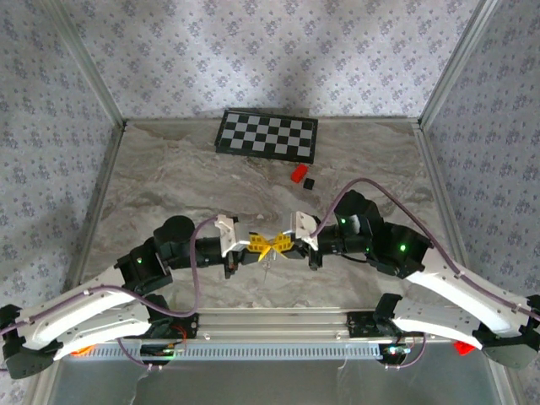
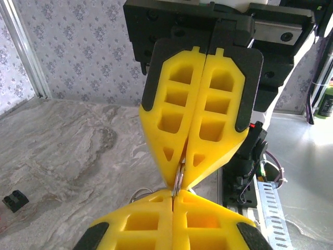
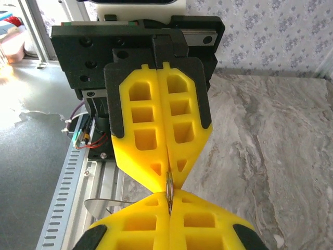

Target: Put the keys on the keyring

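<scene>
Left wrist view is catching the keyring (image 2: 178, 180) as a thin metal loop standing on edge, pinched from both sides. The left gripper (image 2: 173, 200) is pressing its yellow fingers together on one side of the ring, and the right gripper (image 2: 182, 167) is clamping its own closed tips on the other side, so the two are meeting tip to tip. In the right wrist view a pale, silvery flat piece, the key (image 3: 104, 204), is hanging out at 9 o'clock from the ring, above the slotted rail (image 3: 67, 198).

From above, all this is hovering over the near middle of a grey, marble-veined table (image 1: 169, 186). At 1 o'clock from the grippers a red block (image 1: 298, 173) and a black cube (image 1: 309, 182) are lying just beside each other. At 12 o'clock a black-and-white checkerboard (image 1: 267, 135) is sitting by the back wall. Pale floral wallpaper (image 1: 270, 51) is covering the enclosure, with metal posts (image 1: 89, 67) running up the corners.
</scene>
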`<state>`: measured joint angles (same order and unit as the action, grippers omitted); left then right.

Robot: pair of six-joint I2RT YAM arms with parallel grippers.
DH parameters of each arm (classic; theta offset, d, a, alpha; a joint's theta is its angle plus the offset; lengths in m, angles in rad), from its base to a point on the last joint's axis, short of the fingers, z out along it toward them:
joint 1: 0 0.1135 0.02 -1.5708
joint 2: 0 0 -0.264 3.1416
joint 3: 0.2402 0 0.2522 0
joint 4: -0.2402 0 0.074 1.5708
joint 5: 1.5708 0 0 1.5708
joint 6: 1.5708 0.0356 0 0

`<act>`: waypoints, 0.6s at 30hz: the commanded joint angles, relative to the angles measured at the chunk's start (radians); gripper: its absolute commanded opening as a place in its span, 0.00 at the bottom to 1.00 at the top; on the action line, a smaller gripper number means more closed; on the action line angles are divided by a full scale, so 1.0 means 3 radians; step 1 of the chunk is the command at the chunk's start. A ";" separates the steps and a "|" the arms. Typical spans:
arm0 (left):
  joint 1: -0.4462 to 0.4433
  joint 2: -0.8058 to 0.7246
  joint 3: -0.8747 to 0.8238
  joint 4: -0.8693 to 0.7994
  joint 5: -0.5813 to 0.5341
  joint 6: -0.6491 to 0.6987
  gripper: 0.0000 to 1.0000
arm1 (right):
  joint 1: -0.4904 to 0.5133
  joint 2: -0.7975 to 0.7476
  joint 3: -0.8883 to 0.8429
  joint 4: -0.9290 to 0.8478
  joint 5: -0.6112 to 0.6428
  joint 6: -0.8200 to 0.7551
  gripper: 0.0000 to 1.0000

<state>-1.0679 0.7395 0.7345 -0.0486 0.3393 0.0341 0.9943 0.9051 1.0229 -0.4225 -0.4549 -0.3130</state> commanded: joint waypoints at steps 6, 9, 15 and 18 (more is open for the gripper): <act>-0.0019 -0.0253 -0.0062 0.0155 -0.0027 0.0052 0.00 | -0.0006 -0.0169 -0.0212 0.0337 -0.0158 0.0164 0.20; -0.0019 -0.0274 -0.0072 0.0203 -0.0017 0.0031 0.00 | -0.0026 -0.0180 -0.0239 0.0458 -0.0117 0.0269 0.26; -0.0022 -0.0272 -0.0102 0.0305 0.0073 -0.0046 0.00 | -0.0049 -0.0264 -0.0428 0.0769 -0.0189 0.0418 0.26; -0.0019 -0.0271 -0.0081 0.0278 0.0105 -0.0073 0.00 | -0.0042 -0.0303 -0.0449 0.0828 -0.0308 0.0460 0.32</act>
<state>-1.0691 0.6685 0.7040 -0.0212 0.3470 0.0284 0.9829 0.8356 0.8948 -0.2359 -0.4992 -0.2104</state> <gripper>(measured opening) 0.047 0.311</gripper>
